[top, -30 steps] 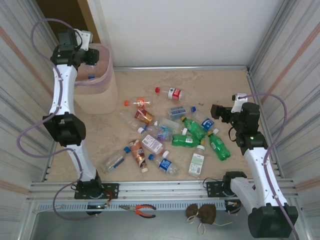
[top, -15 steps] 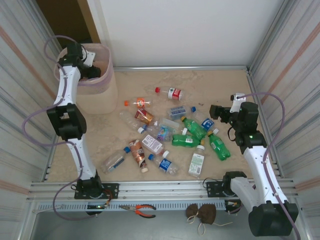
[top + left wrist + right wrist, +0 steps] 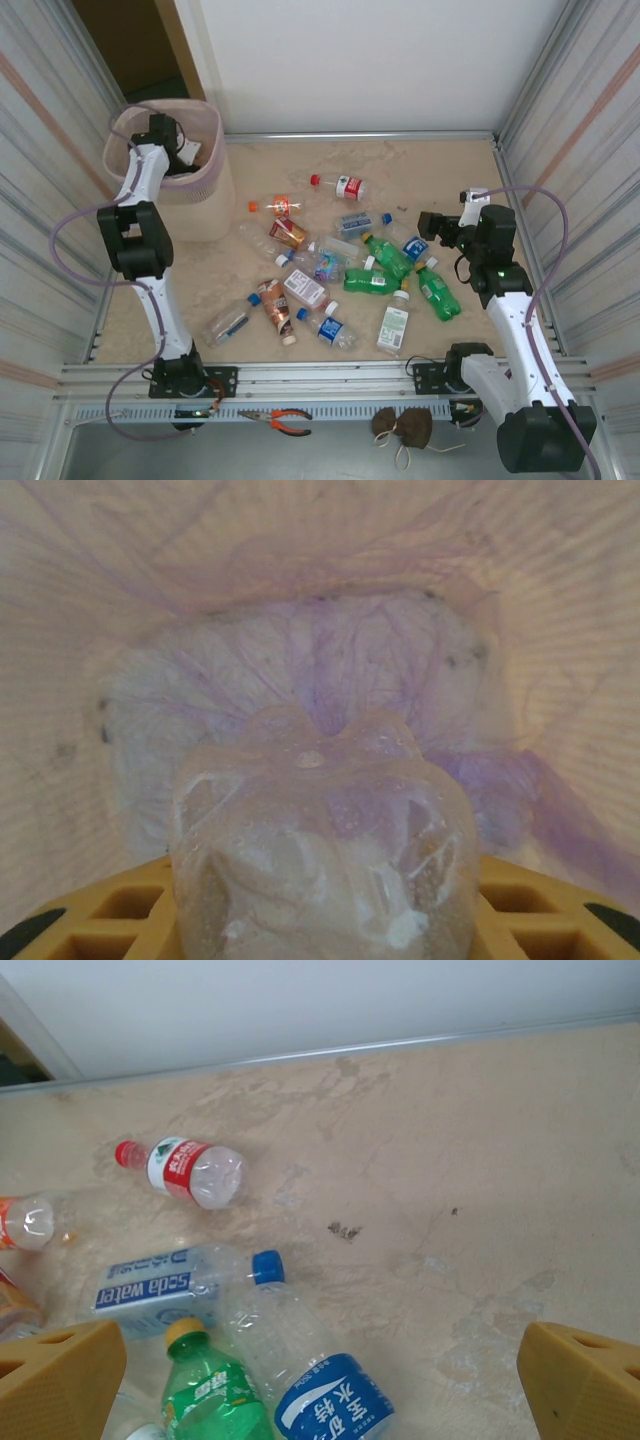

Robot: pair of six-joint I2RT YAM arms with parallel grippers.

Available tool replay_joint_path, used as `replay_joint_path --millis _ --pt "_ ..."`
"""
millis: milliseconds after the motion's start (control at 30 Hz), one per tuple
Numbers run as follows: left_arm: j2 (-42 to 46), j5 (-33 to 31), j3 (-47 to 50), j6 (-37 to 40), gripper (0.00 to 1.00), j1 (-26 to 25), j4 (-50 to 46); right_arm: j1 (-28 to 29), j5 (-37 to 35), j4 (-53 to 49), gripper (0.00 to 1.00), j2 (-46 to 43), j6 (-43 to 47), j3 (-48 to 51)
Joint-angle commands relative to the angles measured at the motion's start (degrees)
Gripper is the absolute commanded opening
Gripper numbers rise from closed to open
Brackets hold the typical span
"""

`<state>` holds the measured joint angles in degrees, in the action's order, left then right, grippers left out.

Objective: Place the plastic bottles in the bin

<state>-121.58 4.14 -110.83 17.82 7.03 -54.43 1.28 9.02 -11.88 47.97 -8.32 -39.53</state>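
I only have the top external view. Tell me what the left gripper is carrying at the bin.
Observer: In the left wrist view, the left gripper is shut on a clear bottle, whose base points toward the floor of the bin.
Operator: Describe the inside of the bin.
Observer: A thin purple liner covers its walls and floor.
Operator: Now report the right gripper's jaws.
Observer: The right gripper is open, its yellow fingers wide apart above a blue-capped bottle.
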Motion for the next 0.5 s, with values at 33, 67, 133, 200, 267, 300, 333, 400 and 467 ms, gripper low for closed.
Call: replay_joint_path --millis 33,67,133,200,267,300,333,400,467 --pt "5.0 -2.8 1.8 0.3 0.44 0.1 -0.9 0.8 0.7 1.0 0.99 -0.7 1.0 0.9" --pt "5.0 -3.0 1.7 0.2 0.46 0.2 -0.7 0.8 0.7 1.0 0.99 -0.8 1.0 0.9" --pt "5.0 -2.9 0.8 0.0 0.53 0.1 -0.6 0.9 0.5 0.8 0.99 -0.8 1.1 0.8" --pt "5.0 -2.5 -0.1 -0.2 0.61 0.1 -0.8 0.9 0.3 0.7 0.99 -1.0 1.1 0.7" --pt "5.5 -1.5 -1.2 -0.6 0.67 0.1 -1.3 0.9 0.3 0.7 0.99 -1.4 1.1 0.7" --pt "5.8 -1.1 -1.5 -0.8 0.69 0.1 -1.4 0.9 0.2 0.6 0.99 -1.5 1.1 0.7" --pt "6.2 -0.4 -2.0 -1.0 0.7 0.1 -1.6 1.0 0.1 0.5 0.99 -1.7 1.1 0.6" --pt "7.0 0.9 -2.9 -1.4 0.7 0.0 -2.1 1.0 0.1 0.3 0.99 -2.0 1.1 0.5" --pt "8.2 2.2 -3.8 -1.9 0.68 0.0 -2.7 1.0 0.1 0.0 0.99 -2.3 1.1 0.3"
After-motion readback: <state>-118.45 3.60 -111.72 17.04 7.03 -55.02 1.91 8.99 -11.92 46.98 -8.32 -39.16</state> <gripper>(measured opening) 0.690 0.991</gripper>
